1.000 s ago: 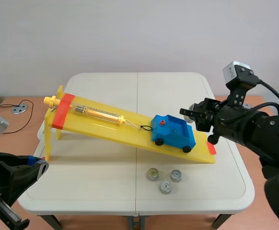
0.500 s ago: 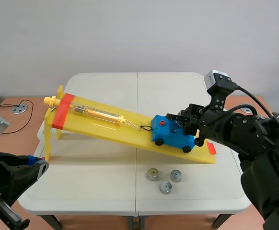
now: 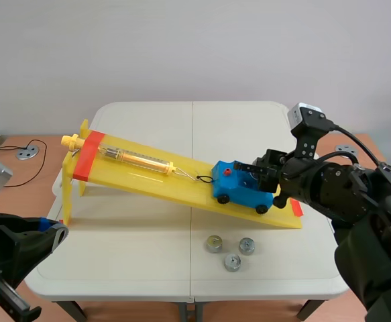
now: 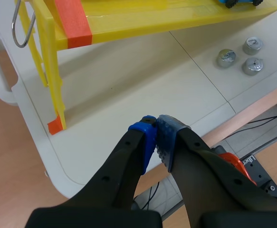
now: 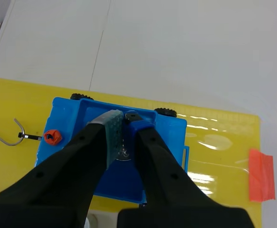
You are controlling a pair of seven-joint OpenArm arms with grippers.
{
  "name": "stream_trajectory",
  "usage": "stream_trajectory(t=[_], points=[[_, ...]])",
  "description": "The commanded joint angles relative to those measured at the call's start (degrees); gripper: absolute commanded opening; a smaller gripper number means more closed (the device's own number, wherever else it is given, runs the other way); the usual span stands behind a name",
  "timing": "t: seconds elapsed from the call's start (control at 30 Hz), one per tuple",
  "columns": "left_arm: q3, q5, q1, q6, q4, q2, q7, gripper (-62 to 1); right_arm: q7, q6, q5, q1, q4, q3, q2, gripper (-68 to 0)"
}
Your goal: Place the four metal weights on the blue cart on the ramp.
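The blue cart (image 3: 243, 188) sits low on the yellow ramp (image 3: 148, 176), hooked to a yellow spring scale (image 3: 138, 159). My right gripper (image 3: 257, 173) hangs over the cart's tray (image 5: 162, 142), shut on a metal weight (image 5: 124, 151) held between its pads just inside the tray. Three more metal weights (image 3: 214, 243) (image 3: 247, 246) (image 3: 232, 262) lie on the table in front of the ramp's low end; the left wrist view shows them (image 4: 226, 57) far ahead of the fingers. My left gripper (image 4: 155, 126) stays shut on nothing over the table's front left edge.
The ramp stands on yellow legs (image 4: 50, 71) at its high left end, with orange tape (image 3: 86, 155) across it. A metal hook (image 4: 22, 28) hangs near that end. Orange tape (image 5: 262, 173) marks the ramp's low end beside the cart.
My right gripper has come in from the right of the ramp and lowered over the cart's tray with the weight. The left arm and the three loose weights have not moved.
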Motion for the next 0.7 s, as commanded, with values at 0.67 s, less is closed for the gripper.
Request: stream_trajectory(t=[0.67], points=[[-1.01, -4.44, -0.46, -1.03, 4.2, 0.42, -4.85, -57.1, 6.49, 6.78, 4.31, 3.43, 12.26, 1.75, 2.12, -45.0]])
